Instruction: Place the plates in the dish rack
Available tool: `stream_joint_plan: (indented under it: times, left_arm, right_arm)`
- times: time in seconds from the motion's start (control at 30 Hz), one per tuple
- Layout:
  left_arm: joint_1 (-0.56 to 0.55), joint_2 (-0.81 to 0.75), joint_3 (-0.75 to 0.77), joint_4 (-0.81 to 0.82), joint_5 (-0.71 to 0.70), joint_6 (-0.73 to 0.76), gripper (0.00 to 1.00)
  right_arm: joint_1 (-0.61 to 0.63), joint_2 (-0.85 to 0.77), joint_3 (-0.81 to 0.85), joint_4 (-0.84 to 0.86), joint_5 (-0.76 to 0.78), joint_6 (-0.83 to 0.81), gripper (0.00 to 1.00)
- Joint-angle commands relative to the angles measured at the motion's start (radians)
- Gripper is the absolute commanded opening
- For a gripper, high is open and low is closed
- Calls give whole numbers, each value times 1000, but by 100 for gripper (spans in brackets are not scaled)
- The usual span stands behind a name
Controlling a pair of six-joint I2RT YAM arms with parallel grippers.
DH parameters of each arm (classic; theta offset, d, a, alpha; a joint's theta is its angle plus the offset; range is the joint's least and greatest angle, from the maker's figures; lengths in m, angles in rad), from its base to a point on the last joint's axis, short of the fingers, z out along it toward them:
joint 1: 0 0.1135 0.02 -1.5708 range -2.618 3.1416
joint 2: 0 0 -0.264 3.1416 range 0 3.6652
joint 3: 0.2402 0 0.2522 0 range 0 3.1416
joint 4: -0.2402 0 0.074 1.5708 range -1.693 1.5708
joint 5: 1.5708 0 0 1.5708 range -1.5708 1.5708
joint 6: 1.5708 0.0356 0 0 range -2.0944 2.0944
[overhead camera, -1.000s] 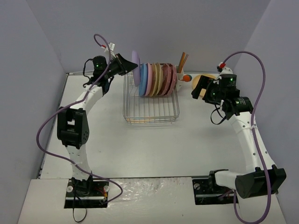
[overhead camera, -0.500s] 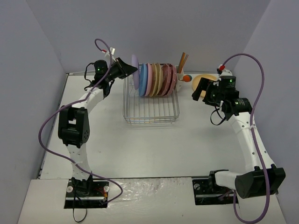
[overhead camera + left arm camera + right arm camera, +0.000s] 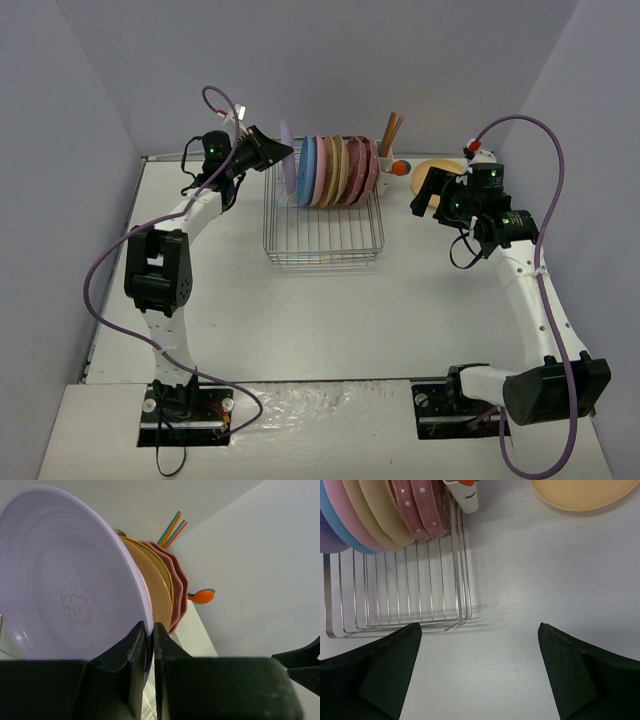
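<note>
The silver wire dish rack (image 3: 322, 235) stands at the back middle with several plates on edge: blue (image 3: 306, 170), pink (image 3: 321, 170), beige and dotted dark-pink (image 3: 368, 168). My left gripper (image 3: 283, 151) is shut on the rim of a lavender plate (image 3: 288, 160), held upright at the left end of the row; it fills the left wrist view (image 3: 65, 575). An orange-yellow plate (image 3: 438, 170) lies flat on the table right of the rack, also in the right wrist view (image 3: 580, 492). My right gripper (image 3: 432, 190) is open and empty above the table beside the rack (image 3: 395, 595).
A white utensil cup (image 3: 388, 163) on the rack's right end holds sticks and an orange spoon (image 3: 401, 168). Grey walls close in the back and both sides. Bare table lies in front of the rack.
My left gripper has lowered the lavender plate toward the rack's left end, beside the blue plate. My right gripper stayed in place.
</note>
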Motion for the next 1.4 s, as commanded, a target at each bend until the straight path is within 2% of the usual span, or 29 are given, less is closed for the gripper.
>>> stream_joint_plan:
  times: [0.0,0.4,0.57,0.8,1.07,1.1,1.2,1.37]
  left_arm:
    - [-24,-118,102,62,28,-20,0]
    - [-39,-101,82,81,29,-54,0]
    - [-44,-82,74,-1,7,30,0]
    - [-47,-29,66,-14,4,51,0]
    - [-52,-21,70,-105,-72,195,0]
    - [-52,-21,71,-107,-73,203,1]
    - [-52,-7,82,-123,-82,221,15]
    - [-55,-7,84,-123,-85,223,41]
  right_arm:
    - [-7,-8,4,59,-9,-9,99]
    - [-8,-19,-13,64,-11,-7,99]
    - [-11,-19,-21,65,-10,-7,99]
    - [-13,-17,-31,67,-10,-7,99]
    - [-16,-16,-47,73,-1,-12,99]
    - [-16,-16,-49,73,-1,-12,99]
    - [-17,-11,-51,80,-1,-8,99]
    - [-17,1,-46,87,-1,-4,99]
